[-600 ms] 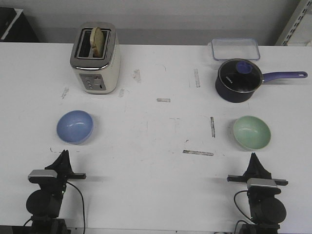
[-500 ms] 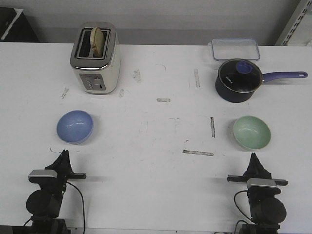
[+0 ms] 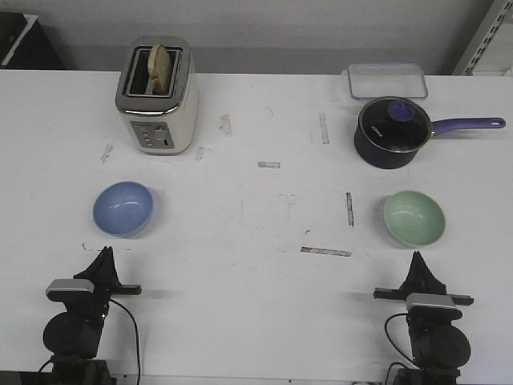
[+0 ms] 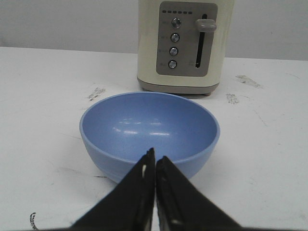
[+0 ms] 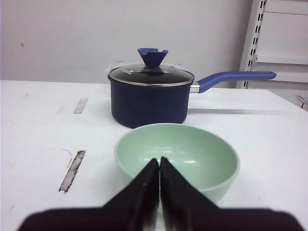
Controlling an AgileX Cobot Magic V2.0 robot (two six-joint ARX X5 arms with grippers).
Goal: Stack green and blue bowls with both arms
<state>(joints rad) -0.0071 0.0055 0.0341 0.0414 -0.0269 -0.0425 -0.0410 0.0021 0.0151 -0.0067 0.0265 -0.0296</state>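
The blue bowl (image 3: 123, 208) sits upright and empty on the left of the white table; it also shows in the left wrist view (image 4: 149, 130). The green bowl (image 3: 414, 218) sits upright and empty on the right, and shows in the right wrist view (image 5: 177, 156). My left gripper (image 3: 105, 255) is shut and empty, low at the front edge, a little short of the blue bowl; in its wrist view (image 4: 155, 159) the jaws meet. My right gripper (image 3: 416, 258) is shut and empty just short of the green bowl, jaws together in its wrist view (image 5: 159, 161).
A cream toaster (image 3: 157, 96) with bread stands behind the blue bowl. A dark lidded saucepan (image 3: 391, 132) with a purple handle stands behind the green bowl, with a clear plastic container (image 3: 386, 80) further back. Worn tape marks dot the table's middle (image 3: 325, 251).
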